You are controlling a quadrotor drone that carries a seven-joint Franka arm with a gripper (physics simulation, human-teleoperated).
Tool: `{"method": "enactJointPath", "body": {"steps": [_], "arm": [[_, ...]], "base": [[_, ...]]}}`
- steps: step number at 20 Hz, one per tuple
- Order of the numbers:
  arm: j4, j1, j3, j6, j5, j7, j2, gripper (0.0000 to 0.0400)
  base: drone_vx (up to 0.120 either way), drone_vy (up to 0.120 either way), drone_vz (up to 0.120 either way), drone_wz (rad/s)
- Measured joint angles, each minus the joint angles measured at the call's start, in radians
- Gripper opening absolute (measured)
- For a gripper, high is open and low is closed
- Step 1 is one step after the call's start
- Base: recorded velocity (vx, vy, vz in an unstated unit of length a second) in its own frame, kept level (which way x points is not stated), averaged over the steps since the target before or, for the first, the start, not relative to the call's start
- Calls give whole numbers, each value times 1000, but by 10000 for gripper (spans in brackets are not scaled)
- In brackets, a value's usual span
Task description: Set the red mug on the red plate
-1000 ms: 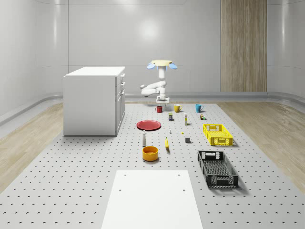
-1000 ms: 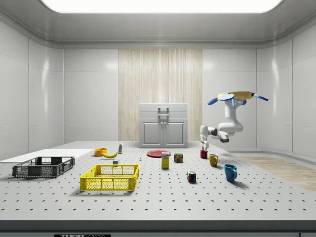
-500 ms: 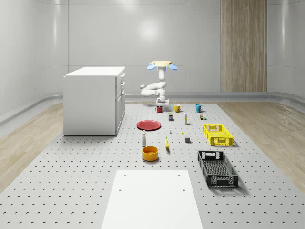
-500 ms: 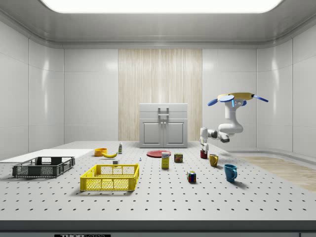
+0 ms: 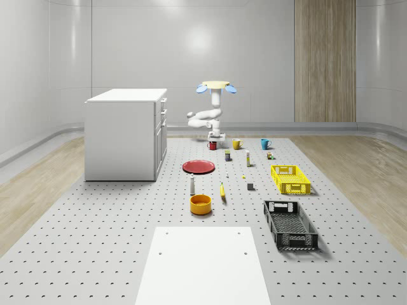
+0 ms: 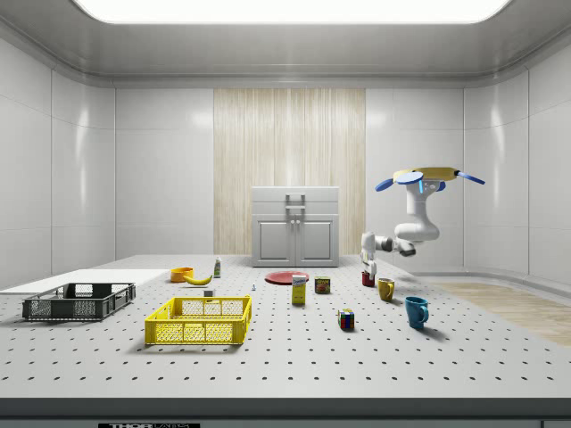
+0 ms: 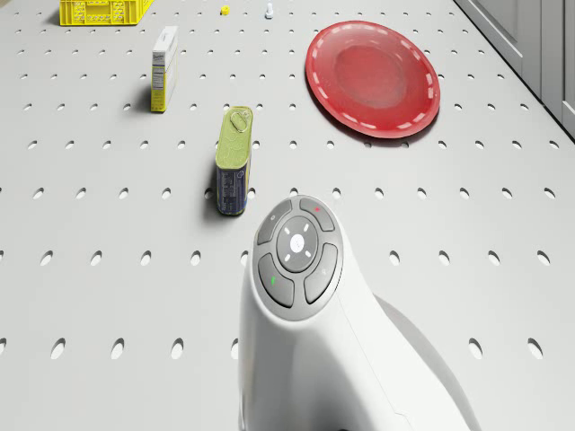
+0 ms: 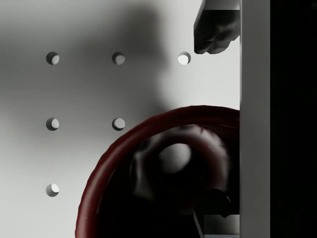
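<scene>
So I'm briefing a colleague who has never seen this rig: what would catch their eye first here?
Probably the drone, hovering above the table's far end with its white arm bent down. Its tool hangs right over the red mug, close above its rim. Next, the red plate, lying flat beside the white cabinet.

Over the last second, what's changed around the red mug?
The gripper has come down onto the red mug: in the wrist view one finger stands outside the rim and the other reaches into the mug. The mug is still on the table. The drone hovers in the same place behind it, and the red plate and the other items haven't moved.
</scene>
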Motion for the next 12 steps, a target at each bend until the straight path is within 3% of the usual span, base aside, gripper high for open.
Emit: {"method": "enactJointPath", "body": {"steps": [1,3,5,8,12], "arm": [[0,-2,-1,3,0,2,-2,376],[1,-6,-2,8,0,5,-7,268],[2,-8,-2,13,1,7,-12,202],[3,-12,-1,19,4,10,-19,148],[4,-16,0,28,7,14,-27,118]], "base": [[0,0,0,0],[0,0,0,0],[0,0,0,0],[0,0,0,0],[0,0,0,0]]}}
